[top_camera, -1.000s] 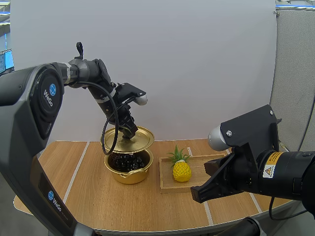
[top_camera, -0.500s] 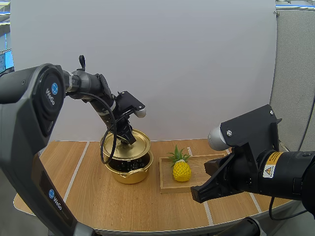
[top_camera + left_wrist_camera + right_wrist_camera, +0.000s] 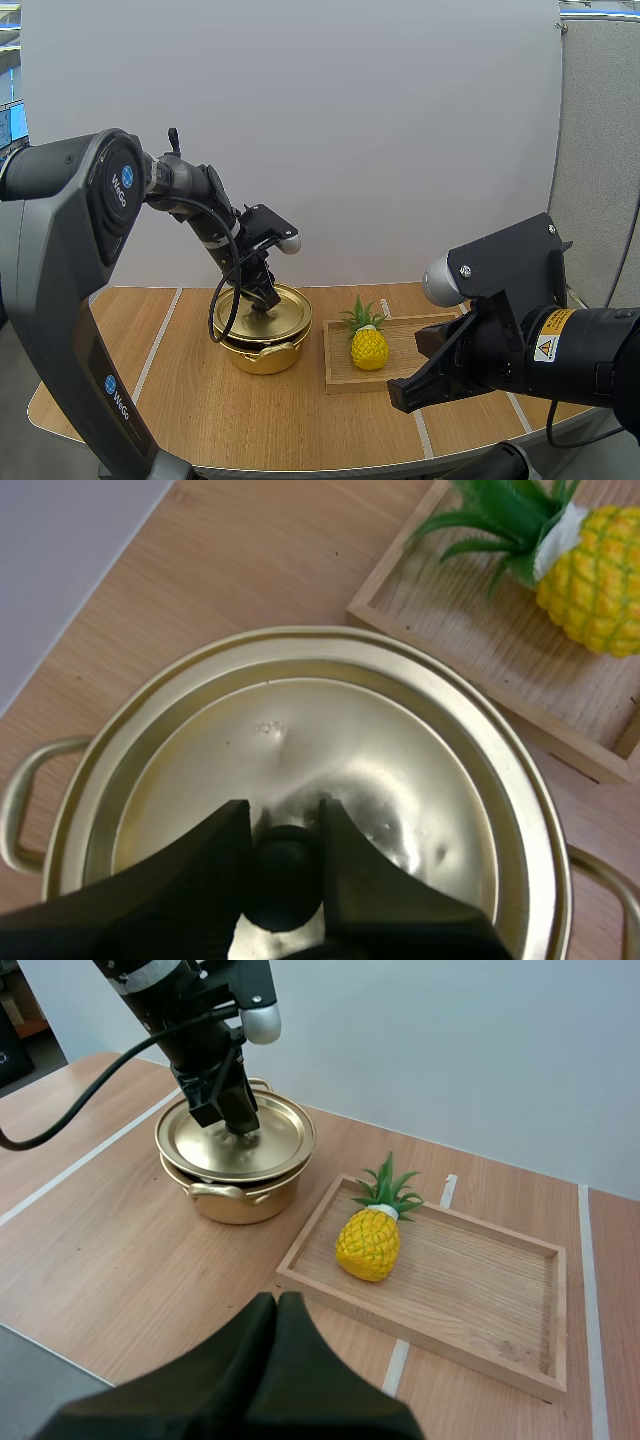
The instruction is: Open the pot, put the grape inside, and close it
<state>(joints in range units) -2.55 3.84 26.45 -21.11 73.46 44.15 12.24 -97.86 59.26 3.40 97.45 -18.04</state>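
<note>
Golden metal sits leftmost: the pot [image 3: 262,358] stands on the table [image 3: 200,410] with its lid [image 3: 292,310] held just over the rim. My left gripper [image 3: 264,296] comes down on it from above, its fingers [image 3: 200,870] clamped on the black knob [image 3: 285,880]. The grape lies under the lid. The lid is not seated yet, with a gap still showing at the front.

To the right, a toy pineapple [image 3: 369,346] stands in the wooden tray [image 3: 425,345], just beside the pot. My right gripper [image 3: 278,1305] hangs over the near table edge, its fingers pressed together on nothing.

The risk, as I judge it, is in letting go. If the lid sits off-centre it may tip or slide when released. A lift before the fingers part would drag it off, and pressing down could shove the pot into the tray.
</note>
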